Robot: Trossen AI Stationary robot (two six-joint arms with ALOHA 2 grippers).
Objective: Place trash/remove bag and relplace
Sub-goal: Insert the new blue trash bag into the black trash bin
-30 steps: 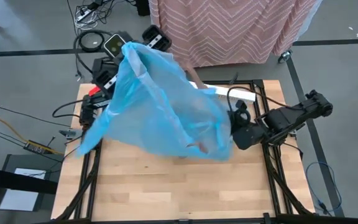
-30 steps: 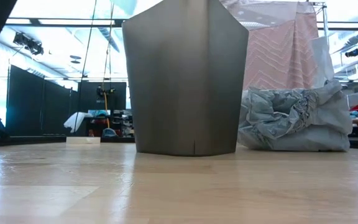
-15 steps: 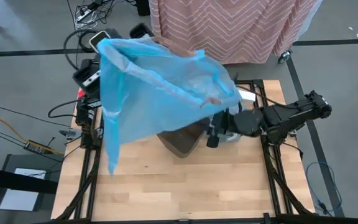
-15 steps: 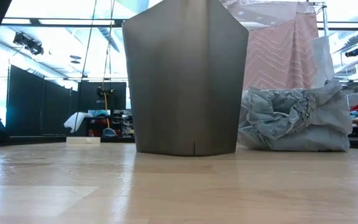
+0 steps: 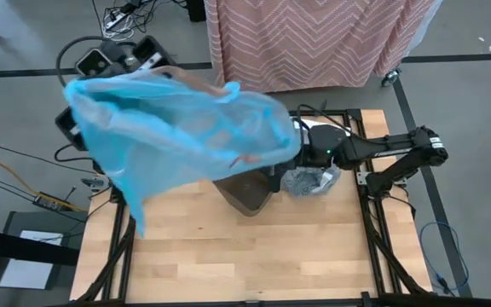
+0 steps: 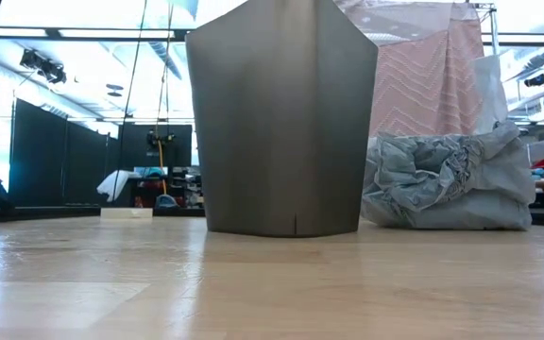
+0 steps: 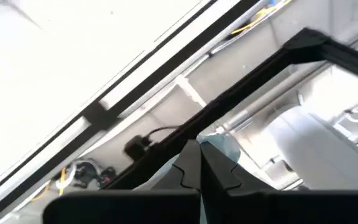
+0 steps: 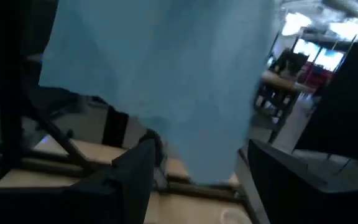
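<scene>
The left fingers (image 7: 199, 177) are pressed together with a scrap of pale blue plastic pinched between them, so they grip the blue bag (image 5: 177, 128); the left arm itself is only partly hidden under that bag in the high view; the right fingers (image 8: 194, 180) stand wide apart, two dark prongs with the blue plastic hanging just beyond the gap, and they hold nothing that can be seen; in the high view the right gripper (image 5: 301, 143) sits at the bag's right-hand edge, above the far right part of the bench (image 5: 245, 256), its arm reaching in from the right side.

The blue bag is spread out in the air, billowing over the left and far part of the bench and out past its left edge; its lower right portion covers most of the bin (image 5: 250, 194), of which only a dark near corner shows from above; in the low view the bin (image 6: 281, 123) stands upright on the wooden bench (image 6: 272, 288) as a tall grey body.

The grey bag (image 5: 308, 180), crumpled and wrinkly, lies on the bench just beside the bin on its right; the low view shows it (image 6: 447, 184) as a slumped heap resting on the wood, close to the bin; whether the two touch cannot be told; no loose scraps can be made out.
</scene>
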